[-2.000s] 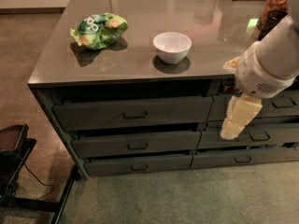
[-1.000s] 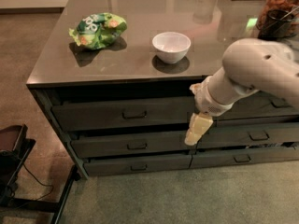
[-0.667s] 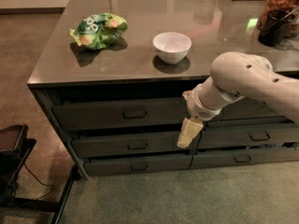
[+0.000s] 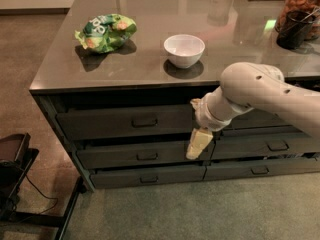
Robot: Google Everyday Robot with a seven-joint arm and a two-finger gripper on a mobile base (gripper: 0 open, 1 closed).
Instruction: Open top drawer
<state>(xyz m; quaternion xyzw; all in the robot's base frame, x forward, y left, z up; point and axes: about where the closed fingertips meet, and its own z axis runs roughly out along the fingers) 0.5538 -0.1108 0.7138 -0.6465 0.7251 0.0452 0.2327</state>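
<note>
The top drawer (image 4: 100,124) is the wide dark grey front just under the counter edge on the left. Its small dark pull handle (image 4: 144,120) sits at its centre, and the front lies about flush with the drawers below. My gripper (image 4: 197,145) is cream-coloured and hangs pointing down from the white arm (image 4: 255,91). It is in front of the right end of the second drawer (image 4: 145,155), to the right of and below the top drawer's handle, and holds nothing that I can see.
On the grey counter (image 4: 65,74) lie a green snack bag (image 4: 106,32) and a white bowl (image 4: 184,49). A dark jar (image 4: 297,19) stands at the far right. More drawers (image 4: 270,145) are on the right. A dark stand (image 4: 15,159) and cable are on the floor at the left.
The arm has swung left across the drawer fronts, from the right column to the boundary between the two columns, and the gripper has come lower.
</note>
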